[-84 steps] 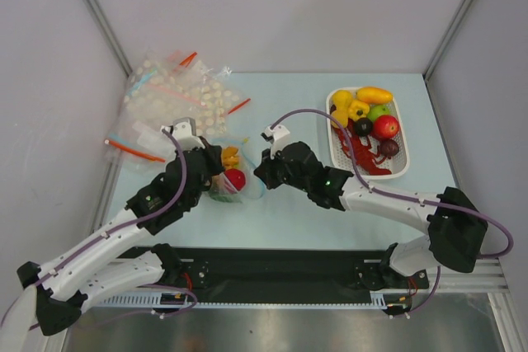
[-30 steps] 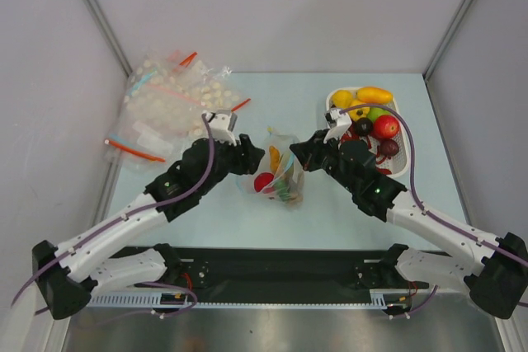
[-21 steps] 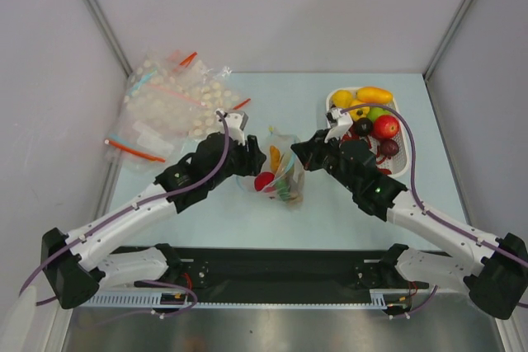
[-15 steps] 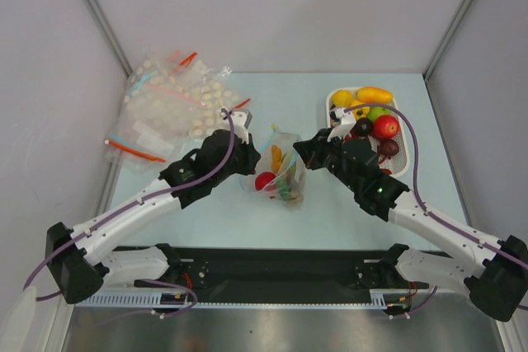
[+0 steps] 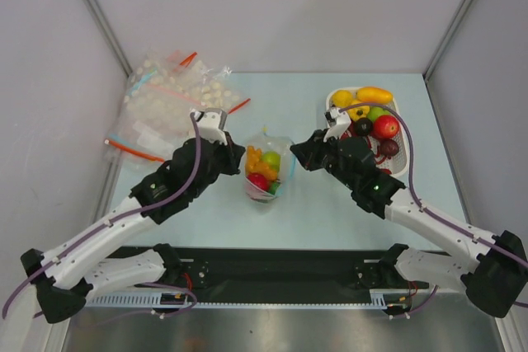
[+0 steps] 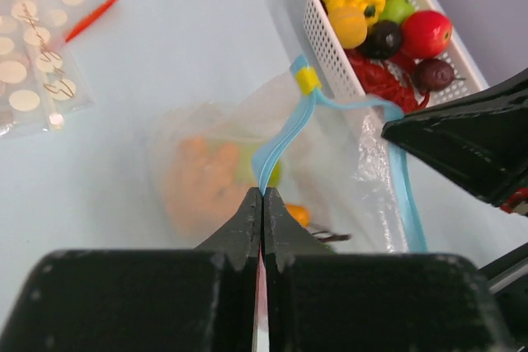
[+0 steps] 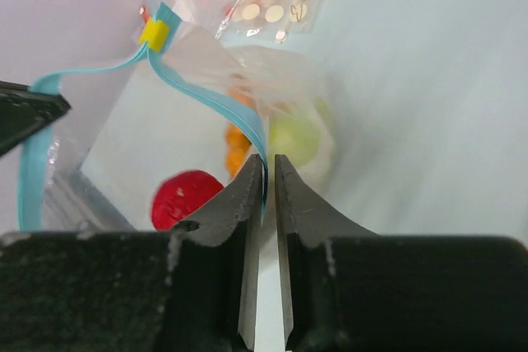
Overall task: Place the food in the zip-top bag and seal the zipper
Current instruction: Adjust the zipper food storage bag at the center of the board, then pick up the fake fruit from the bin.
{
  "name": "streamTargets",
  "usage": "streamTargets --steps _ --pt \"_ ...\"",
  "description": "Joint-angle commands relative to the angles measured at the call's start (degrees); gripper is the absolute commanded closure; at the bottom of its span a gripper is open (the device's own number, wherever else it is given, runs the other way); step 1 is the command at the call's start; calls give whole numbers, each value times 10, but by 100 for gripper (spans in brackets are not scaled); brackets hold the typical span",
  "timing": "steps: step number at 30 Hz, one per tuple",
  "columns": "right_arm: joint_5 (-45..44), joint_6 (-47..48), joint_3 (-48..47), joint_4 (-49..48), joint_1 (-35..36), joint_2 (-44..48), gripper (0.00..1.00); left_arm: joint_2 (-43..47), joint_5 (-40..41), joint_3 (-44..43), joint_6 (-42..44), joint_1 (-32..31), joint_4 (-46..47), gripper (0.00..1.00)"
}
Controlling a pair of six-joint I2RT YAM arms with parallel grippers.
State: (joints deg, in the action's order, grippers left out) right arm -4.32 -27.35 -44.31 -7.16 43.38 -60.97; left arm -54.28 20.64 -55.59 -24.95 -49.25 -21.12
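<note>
The clear zip-top bag (image 5: pixel 268 172) hangs between both arms at mid-table, with red (image 7: pixel 186 197), green (image 7: pixel 295 139) and orange (image 7: pixel 238 142) food inside. Its light blue zipper (image 6: pixel 285 133) carries a yellow slider (image 6: pixel 307 80). My left gripper (image 6: pixel 262 195) is shut on the zipper's left end, at the bag's left side (image 5: pixel 241 157). My right gripper (image 7: pixel 268 162) sits at the bag's right side (image 5: pixel 295 157). Its jaws stand a narrow gap apart, and the zipper (image 7: pixel 210 96) lies against one finger. More food (image 5: pixel 373 95) fills the white tray (image 5: pixel 404 142).
A heap of other clear bags (image 5: pixel 169 96), several with red strips, lies at the back left. One bag with a red strip (image 5: pixel 132 150) lies near the left wall. The tray (image 6: pixel 326 39) stands just behind the right arm. Grey walls close in the table.
My left gripper has closed on the zipper's end and drawn back to the left, and the bag has shifted left with it. My right gripper's jaws have parted slightly.
</note>
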Motion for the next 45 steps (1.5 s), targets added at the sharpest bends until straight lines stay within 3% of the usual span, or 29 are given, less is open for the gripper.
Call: streamTargets --steps 1,6,16,22,27,33,37,40,45 --pt "26 5 -28 -22 -1 -6 84 22 41 7 7 -8 31 100" --pt "27 8 -33 -16 -2 -11 64 -3 32 -1 9 -8 28 100" --pt "-35 48 -23 0 -24 23 34 -54 26 -17 11 -8 19 100" --pt "-153 38 -28 20 -75 13 28 -59 14 -14 15 -8 25 100" --pt "-132 -13 -35 4 -191 -41 22 -61 7 -12 17 -8 29 100" --pt "-80 -29 -85 -26 -290 -163 23 -52 -17 0 20 -8 42 100" --pt "-54 -20 -126 -46 -299 -245 23 -50 -10 -1 26 -8 36 99" --pt "-44 -9 -176 -34 -300 -309 23 -44 -8 3 26 -8 36 92" --pt "-50 4 -221 -20 -302 -375 23 -31 -9 10 26 -8 42 100"
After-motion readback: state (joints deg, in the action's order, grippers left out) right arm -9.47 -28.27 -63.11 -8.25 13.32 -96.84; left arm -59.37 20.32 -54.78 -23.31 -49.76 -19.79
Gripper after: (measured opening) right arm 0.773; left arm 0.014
